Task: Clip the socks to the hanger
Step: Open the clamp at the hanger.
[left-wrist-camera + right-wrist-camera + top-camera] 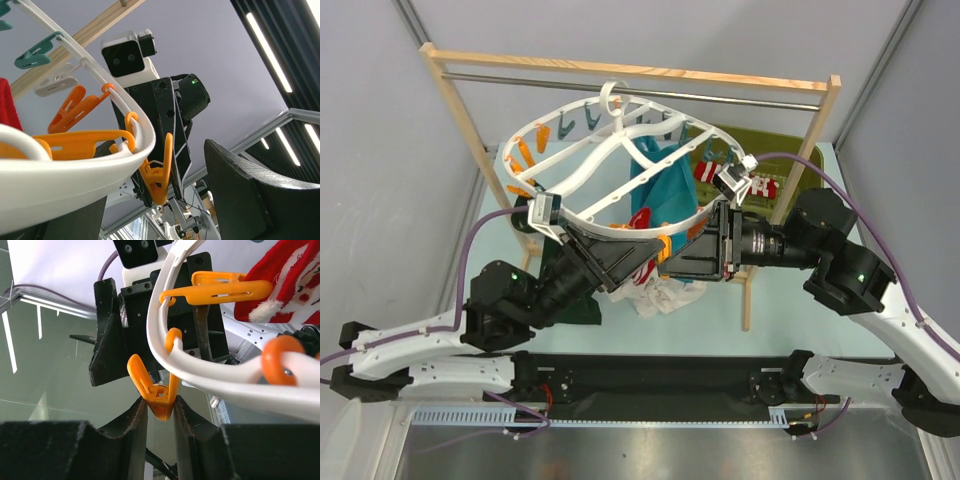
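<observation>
Was a pale blue tabletop (775, 318). Bore a wooden rack (720, 75) standing upright toward the back, a dark green cloth (582, 312) lying front left beside a crumpled white cloth (668, 296), and an olive-green bin at back right.

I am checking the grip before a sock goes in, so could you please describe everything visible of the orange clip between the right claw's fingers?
The orange clip is glossy plastic, V-shaped, its two prongs spreading upward from a narrow lower end. It hangs below the white rim of the hanger by an orange loop hooked around that rim. The right claw is shut on its lower end, one dark finger on each side. No fabric is seen in it; the red-and-white sock lies apart, upper right.
</observation>
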You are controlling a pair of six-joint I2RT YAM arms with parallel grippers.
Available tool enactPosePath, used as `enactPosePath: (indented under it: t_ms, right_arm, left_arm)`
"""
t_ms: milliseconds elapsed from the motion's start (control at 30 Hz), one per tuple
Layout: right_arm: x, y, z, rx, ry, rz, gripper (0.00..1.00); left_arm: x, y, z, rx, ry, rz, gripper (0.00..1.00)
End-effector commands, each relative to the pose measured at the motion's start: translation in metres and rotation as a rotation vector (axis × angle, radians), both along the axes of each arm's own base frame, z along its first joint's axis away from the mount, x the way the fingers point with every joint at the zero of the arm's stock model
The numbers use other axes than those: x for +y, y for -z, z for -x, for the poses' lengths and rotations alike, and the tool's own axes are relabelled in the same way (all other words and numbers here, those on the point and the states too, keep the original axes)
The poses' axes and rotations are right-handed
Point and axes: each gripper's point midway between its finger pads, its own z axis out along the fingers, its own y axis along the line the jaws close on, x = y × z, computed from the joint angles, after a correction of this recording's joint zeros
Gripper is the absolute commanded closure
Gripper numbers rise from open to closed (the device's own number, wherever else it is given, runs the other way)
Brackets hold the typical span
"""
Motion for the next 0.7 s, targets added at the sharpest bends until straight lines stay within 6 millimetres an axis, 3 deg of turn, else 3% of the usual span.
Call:
enactPosePath:
  t_ms: [0, 133, 267, 433, 567, 600, 667]
  right_arm:
    - [-0.005, 0.000, 0.016, 0.002, -0.075, 0.002, 1.00]
    - [-0.007, 0.001, 0.017, -0.015, -0.078, 0.006, 1.00]
    - [-0.012, -0.001, 0.012, -0.025, -0.034, 0.003, 1.00]
    - [-0.014, -0.002, 0.011, -0.035, -0.022, -0.011, 1.00]
    - [-0.014, -0.007, 0.007, -0.035, -0.010, -0.027, 1.00]
    - [-0.013, -0.008, 0.006, -0.032, -0.007, -0.030, 1.00]
    - [-0.010, -0.009, 0.005, -0.026, -0.009, -0.038, 1.00]
  left_arm:
    - [0.002, -0.025, 0.003, 0.002, 0.023, 0.066, 0.24]
    - [0.000, -0.025, 0.005, 0.004, 0.040, 0.072, 0.28]
    - [0.012, -0.024, 0.012, -0.020, 0.057, 0.073, 0.28]
    - [0.013, -0.007, 0.018, 0.028, 0.104, 0.077, 0.33]
    - [0.018, -0.016, 0.029, -0.020, 0.111, 0.097, 0.33]
    - [0.021, -0.019, 0.022, -0.008, 0.044, 0.108, 0.32]
    - [0.020, -0.025, 0.030, -0.056, 0.009, 0.082, 0.30]
